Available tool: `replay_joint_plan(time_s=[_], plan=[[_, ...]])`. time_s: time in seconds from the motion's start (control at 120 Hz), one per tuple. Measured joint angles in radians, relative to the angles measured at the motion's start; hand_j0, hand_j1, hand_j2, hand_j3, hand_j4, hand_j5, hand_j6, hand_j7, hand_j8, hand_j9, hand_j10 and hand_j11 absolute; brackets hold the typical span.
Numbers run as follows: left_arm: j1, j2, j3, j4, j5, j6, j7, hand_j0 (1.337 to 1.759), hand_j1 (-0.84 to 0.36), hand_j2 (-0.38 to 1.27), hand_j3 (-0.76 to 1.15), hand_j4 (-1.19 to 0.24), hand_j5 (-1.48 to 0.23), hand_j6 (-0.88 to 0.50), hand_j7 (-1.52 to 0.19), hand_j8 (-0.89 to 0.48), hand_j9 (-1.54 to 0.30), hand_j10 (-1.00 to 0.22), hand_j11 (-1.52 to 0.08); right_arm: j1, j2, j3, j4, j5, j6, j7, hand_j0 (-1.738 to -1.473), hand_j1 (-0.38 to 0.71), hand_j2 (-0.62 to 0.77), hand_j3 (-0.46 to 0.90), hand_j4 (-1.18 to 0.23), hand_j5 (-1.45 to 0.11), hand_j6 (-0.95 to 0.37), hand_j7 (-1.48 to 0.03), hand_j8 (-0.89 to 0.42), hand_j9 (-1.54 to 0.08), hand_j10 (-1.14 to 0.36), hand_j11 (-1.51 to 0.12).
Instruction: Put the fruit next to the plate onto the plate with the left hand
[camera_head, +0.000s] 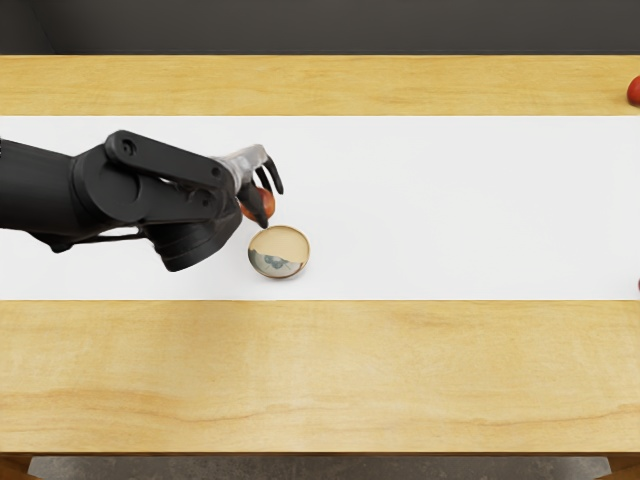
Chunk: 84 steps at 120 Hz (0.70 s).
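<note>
My left arm comes in from the left edge, and its hand (258, 195) hangs just above and left of the small round plate (279, 251). The fingers are curled around a red-orange fruit (253, 208), which shows only partly between them. The fruit is held at the plate's upper left rim, over the white runner. The plate has a tan rim and a bluish pattern in its lower half; nothing lies on it. The right arm is out of view.
A white runner (450, 205) crosses the wooden table (320, 370). Another red fruit (634, 91) sits at the far right edge on the wood, and a tiny red spot (638, 285) shows at the right edge lower down.
</note>
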Motion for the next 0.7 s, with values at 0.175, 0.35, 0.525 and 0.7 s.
replay_joint_plan(time_s=[0.175, 0.35, 0.525, 0.7], plan=[[-0.015, -0.027, -0.014, -0.042, -0.017, 0.000, 0.000, 1.655, -0.36, 0.44, 0.00, -0.67, -0.95, -0.51, -0.93, -0.44, -0.92, -0.63, -0.92, 0.000, 0.000, 0.000, 0.000, 0.000, 0.000, 0.000, -1.658, -0.35, 0.00, 0.00, 0.00, 0.00, 0.00, 0.00, 0.00, 0.00, 0.00, 0.00], [-0.013, -0.040, -0.017, -0.061, -0.031, -0.003, 0.000, 1.655, -0.35, 0.42, 0.00, -0.67, -0.93, -0.52, -0.92, -0.45, -0.91, -0.63, -0.91, 0.000, 0.000, 0.000, 0.000, 0.000, 0.000, 0.000, -1.658, -0.35, 0.00, 0.00, 0.00, 0.00, 0.00, 0.00, 0.00, 0.00, 0.00, 0.00], [-0.003, -0.040, -0.015, -0.064, -0.044, -0.007, -0.002, 1.656, -0.35, 0.42, 0.00, -0.66, -0.90, -0.52, -0.89, -0.46, -0.88, -0.64, -0.89, 0.000, 0.000, 0.000, 0.000, 0.000, 0.000, 0.000, -1.658, -0.35, 0.00, 0.00, 0.00, 0.00, 0.00, 0.00, 0.00, 0.00, 0.00, 0.00], [0.005, -0.039, -0.013, -0.062, -0.055, -0.008, -0.007, 1.656, -0.33, 0.34, 0.00, -0.63, -0.86, -0.53, -0.85, -0.47, -0.85, -0.63, -0.85, 0.000, 0.000, 0.000, 0.000, 0.000, 0.000, 0.000, -1.658, -0.35, 0.00, 0.00, 0.00, 0.00, 0.00, 0.00, 0.00, 0.00, 0.00, 0.00]])
